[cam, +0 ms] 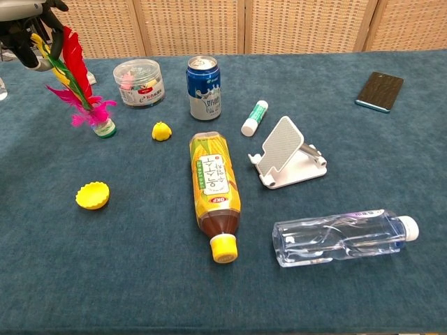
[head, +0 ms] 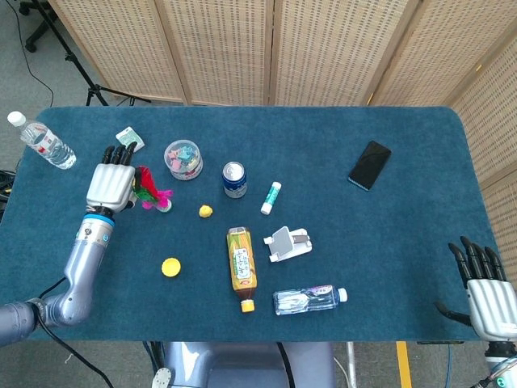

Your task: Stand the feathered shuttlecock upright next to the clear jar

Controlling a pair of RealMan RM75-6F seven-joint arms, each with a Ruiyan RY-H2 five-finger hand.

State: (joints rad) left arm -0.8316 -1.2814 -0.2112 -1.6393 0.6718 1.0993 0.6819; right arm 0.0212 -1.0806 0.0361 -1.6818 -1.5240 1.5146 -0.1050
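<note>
The feathered shuttlecock (head: 150, 192) (cam: 78, 91) has red, yellow and pink feathers and a green-white base. It stands nearly upright, and its base looks to be touching the cloth. My left hand (head: 111, 183) (cam: 26, 24) grips the tops of the feathers from the left. The clear jar (head: 183, 159) (cam: 140, 82) holds small coloured items and sits a short way behind and to the right of the shuttlecock, apart from it. My right hand (head: 485, 289) hangs open over the table's near right corner, holding nothing.
A blue can (cam: 203, 87), a glue stick (cam: 254, 117), a small yellow toy (cam: 161, 130), a yellow cap (cam: 92, 195), a lying tea bottle (cam: 216, 195), a white phone stand (cam: 287, 153), a lying water bottle (cam: 342, 236) and a phone (cam: 379, 91) lie about.
</note>
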